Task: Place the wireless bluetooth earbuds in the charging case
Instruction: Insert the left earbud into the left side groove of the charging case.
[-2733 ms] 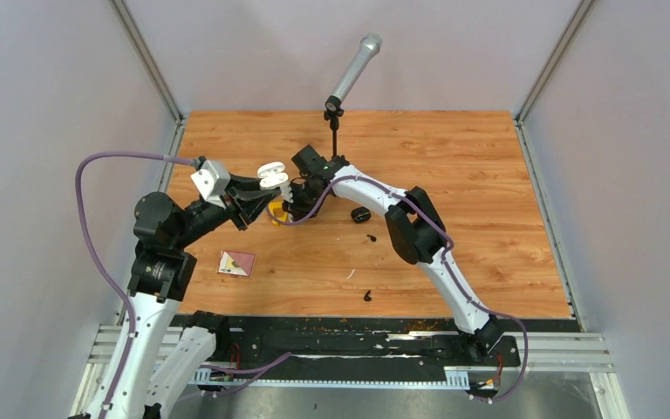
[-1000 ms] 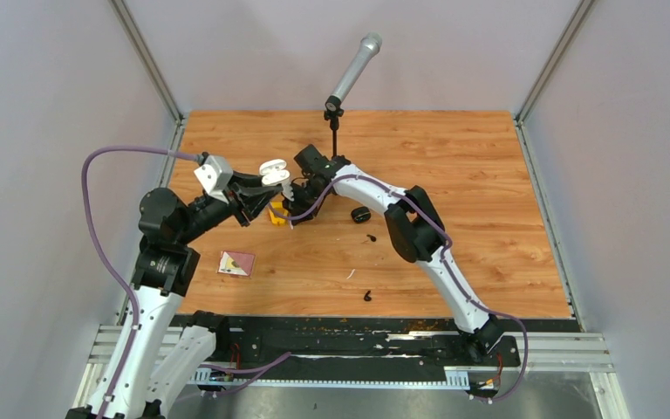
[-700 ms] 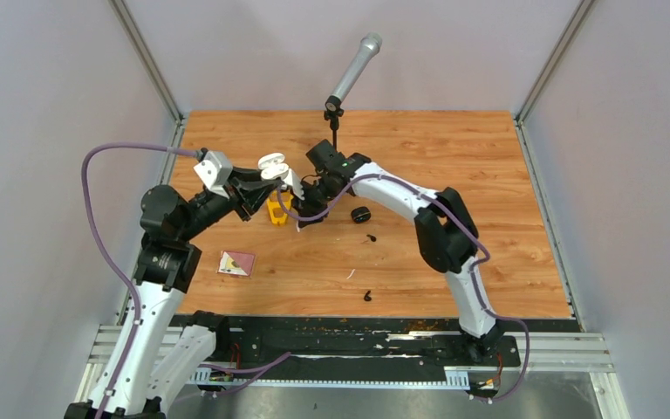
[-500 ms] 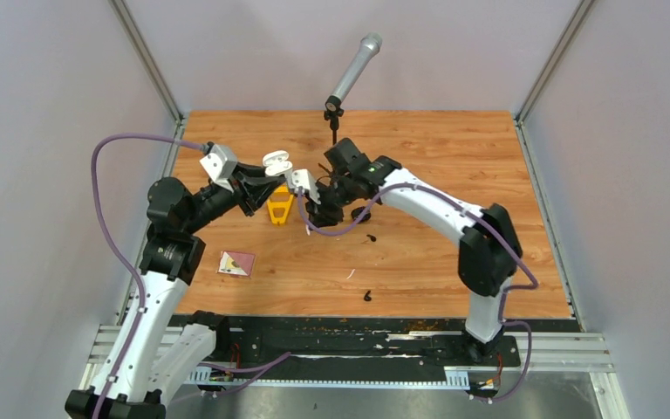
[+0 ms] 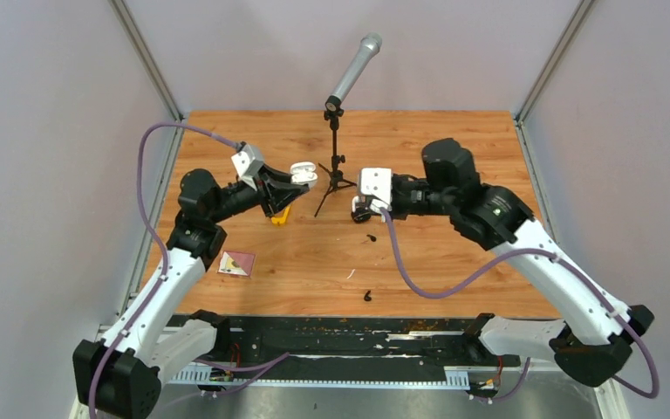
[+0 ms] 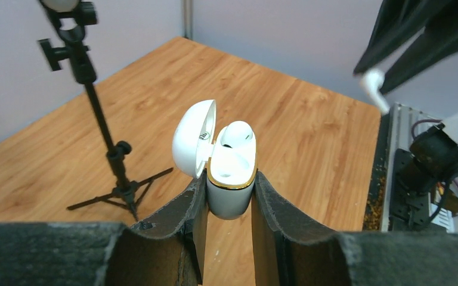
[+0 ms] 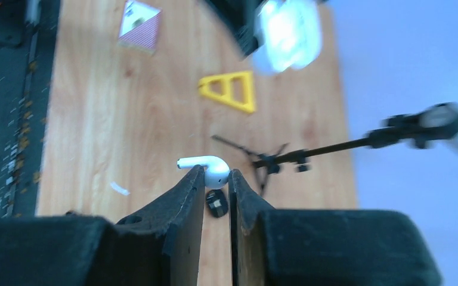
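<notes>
My left gripper [image 6: 229,182] is pinching the white charging case [image 6: 229,199] upright at the centre of the left wrist view. Its lid is swung open and 1 seated earbud [image 6: 237,134] shows in it. My right gripper [image 7: 216,177] is pressed onto a white earbud [image 7: 210,164], mid-frame in the right wrist view, above the counter [image 5: 454,262]. Lower centre of the top view, 2 small dark pieces on the wood are probably the black earbuds [image 5: 371,237].
</notes>
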{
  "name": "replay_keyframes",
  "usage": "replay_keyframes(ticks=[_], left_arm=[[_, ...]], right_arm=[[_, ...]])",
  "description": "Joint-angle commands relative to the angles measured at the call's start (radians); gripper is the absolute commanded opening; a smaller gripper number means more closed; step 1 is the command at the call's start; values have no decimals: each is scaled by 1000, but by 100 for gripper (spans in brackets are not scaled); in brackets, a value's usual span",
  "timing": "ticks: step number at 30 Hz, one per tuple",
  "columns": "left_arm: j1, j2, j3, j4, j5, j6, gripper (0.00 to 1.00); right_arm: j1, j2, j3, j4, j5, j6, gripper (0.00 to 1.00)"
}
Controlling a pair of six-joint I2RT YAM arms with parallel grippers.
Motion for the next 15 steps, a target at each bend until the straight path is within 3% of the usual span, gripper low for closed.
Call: replay_keyframes(ticks=[1,7,15], left_arm=[[-69,36,6,163,32,-32,0],[-152,89,8,267,11,-70,0],[-199,122,32,327,-52,-140,0]], right_arm=[[25,-8,121,93,142,2,0],[95,62,249,163,280,-102,0],[196,81,202,360,435,-289,0]])
